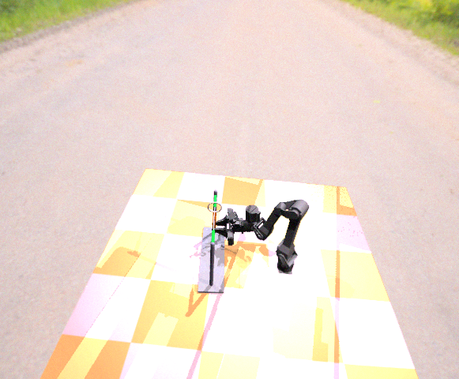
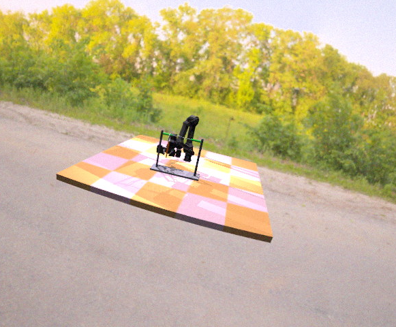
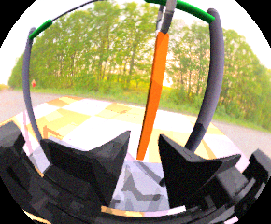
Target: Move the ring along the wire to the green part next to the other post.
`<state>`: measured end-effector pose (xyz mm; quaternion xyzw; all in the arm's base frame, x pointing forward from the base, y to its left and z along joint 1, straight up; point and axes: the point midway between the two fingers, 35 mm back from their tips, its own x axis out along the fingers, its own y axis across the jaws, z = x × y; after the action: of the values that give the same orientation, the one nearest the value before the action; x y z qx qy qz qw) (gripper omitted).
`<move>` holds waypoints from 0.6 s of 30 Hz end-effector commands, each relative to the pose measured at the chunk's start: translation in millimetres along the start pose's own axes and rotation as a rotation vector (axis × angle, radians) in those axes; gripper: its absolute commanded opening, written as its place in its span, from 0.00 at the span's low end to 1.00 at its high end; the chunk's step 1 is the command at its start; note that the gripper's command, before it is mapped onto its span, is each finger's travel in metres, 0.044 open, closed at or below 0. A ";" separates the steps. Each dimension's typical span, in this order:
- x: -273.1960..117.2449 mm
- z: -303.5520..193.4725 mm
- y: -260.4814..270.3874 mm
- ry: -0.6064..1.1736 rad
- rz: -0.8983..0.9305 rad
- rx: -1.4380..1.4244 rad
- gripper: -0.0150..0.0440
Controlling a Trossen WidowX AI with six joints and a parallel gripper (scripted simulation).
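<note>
The ring [image 1: 208,207] [image 3: 170,8] hangs around the green wire part [image 2: 170,134] [image 3: 193,10] beside the far post [image 2: 159,149] [image 3: 216,61], the right one in the wrist view. Its orange handle [image 1: 214,220] [image 3: 155,84] points down. My gripper [image 1: 216,227] [image 3: 145,136] is partly open with nothing gripped. In the wrist view the handle's lower end shows between the fingertips, seemingly just beyond them. The thin grey wire [image 3: 75,10] leads to the other green part [image 1: 212,236] [image 2: 195,140] [image 3: 42,28]. The ring is too small to make out in the exterior view.
The other post [image 1: 212,264] [image 2: 198,158] [image 3: 28,84] stands at the near end of the grey base [image 1: 204,281] [image 2: 176,172] in the top view. The arm [image 1: 291,232] [image 2: 191,128] reaches in from one side, with the gripper below wire height. The checkered table [image 1: 242,334] lies underneath.
</note>
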<state>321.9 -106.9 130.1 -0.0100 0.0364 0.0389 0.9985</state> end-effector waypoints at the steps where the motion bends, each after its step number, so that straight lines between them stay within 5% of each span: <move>1: 8.1 0.5 -1.3 -0.003 -0.006 0.003 0.53; 18: 28.2 -0.7 1.6 -0.006 -0.006 0.004 0.53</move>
<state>346.9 -102.0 127.1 -0.0095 0.0347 0.0392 0.9986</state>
